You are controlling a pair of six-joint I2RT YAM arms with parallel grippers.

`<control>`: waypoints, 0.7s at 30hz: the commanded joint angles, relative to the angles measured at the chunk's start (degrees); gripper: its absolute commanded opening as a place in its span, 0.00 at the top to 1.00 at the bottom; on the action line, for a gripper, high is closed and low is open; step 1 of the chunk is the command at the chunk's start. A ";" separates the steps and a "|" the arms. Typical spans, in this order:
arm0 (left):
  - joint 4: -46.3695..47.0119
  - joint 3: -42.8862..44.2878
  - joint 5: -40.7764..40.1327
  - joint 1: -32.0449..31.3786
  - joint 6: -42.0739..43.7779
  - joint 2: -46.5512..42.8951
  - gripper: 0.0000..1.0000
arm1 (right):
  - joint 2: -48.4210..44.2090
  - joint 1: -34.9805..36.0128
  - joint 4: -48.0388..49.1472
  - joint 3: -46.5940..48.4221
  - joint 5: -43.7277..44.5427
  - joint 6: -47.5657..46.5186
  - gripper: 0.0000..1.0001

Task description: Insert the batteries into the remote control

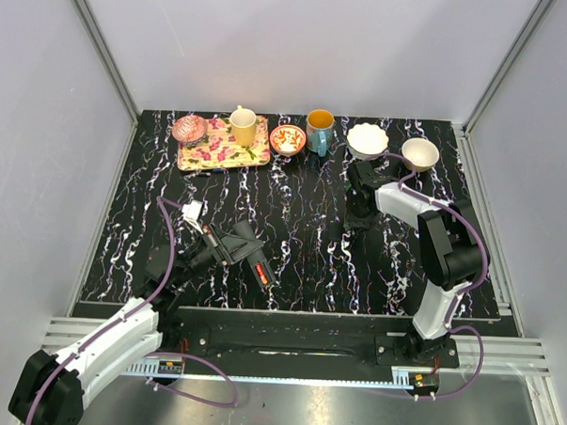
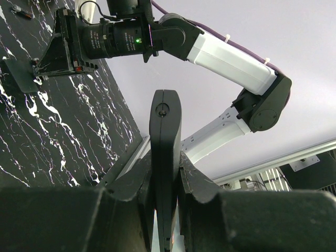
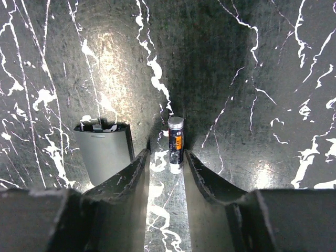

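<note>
Pinching the remote control (image 2: 165, 121) edge-on, my left claw (image 2: 165, 169) is pressed together on its two flat faces, and the bar sticks out past the fingertips. From above, the orange mark of a battery in it shows just beyond the claw; I cannot tell whether the bar touches the desk (image 1: 302, 209).

My right claw (image 3: 166, 153) is spread, low over the desk, with one battery (image 3: 176, 143) lying between the fingertips and reaching just ahead of them. Neither finger looks to be touching it. Just to the claw's left lies a grey cover (image 3: 102, 149), probably the battery door.

Progress, my call:
- Partway through.
- Remote is held and the door seems to be off.
- Battery is lined up but not gripped.
- One cell visibly loaded; the open compartment faces the top camera.
- Left to do: close on the battery, carry it to the remote, seat it, repeat for any other cell, refit the cover.

Desk is glossy black with white veins, and lamp glare sits ahead of the right claw. Far beyond both claws are a floral tray (image 1: 199, 159), a yellow cup (image 1: 243, 126), a red bowl (image 1: 288, 138), a teal mug (image 1: 319, 129) and white bowls (image 1: 368, 139). Pale grey walls (image 1: 319, 45) and metal frame rails (image 1: 102, 49) enclose the cell.
</note>
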 commanded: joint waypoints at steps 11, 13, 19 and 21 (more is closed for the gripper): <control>4.90 -0.04 -0.24 -0.39 -0.41 0.02 1.00 | 1.91 0.30 -4.70 -4.14 1.33 2.13 0.85; 4.99 0.05 -0.15 -0.47 -0.33 0.02 1.00 | 2.00 0.30 -5.05 -4.14 1.33 2.30 0.94; 5.87 0.75 -0.15 -0.56 -0.06 2.04 1.00 | -2.20 0.48 -5.14 -5.19 -0.43 2.83 1.00; 7.00 1.36 -0.15 -0.91 0.02 3.36 1.00 | -8.24 1.97 -6.54 -5.28 -1.13 2.66 1.00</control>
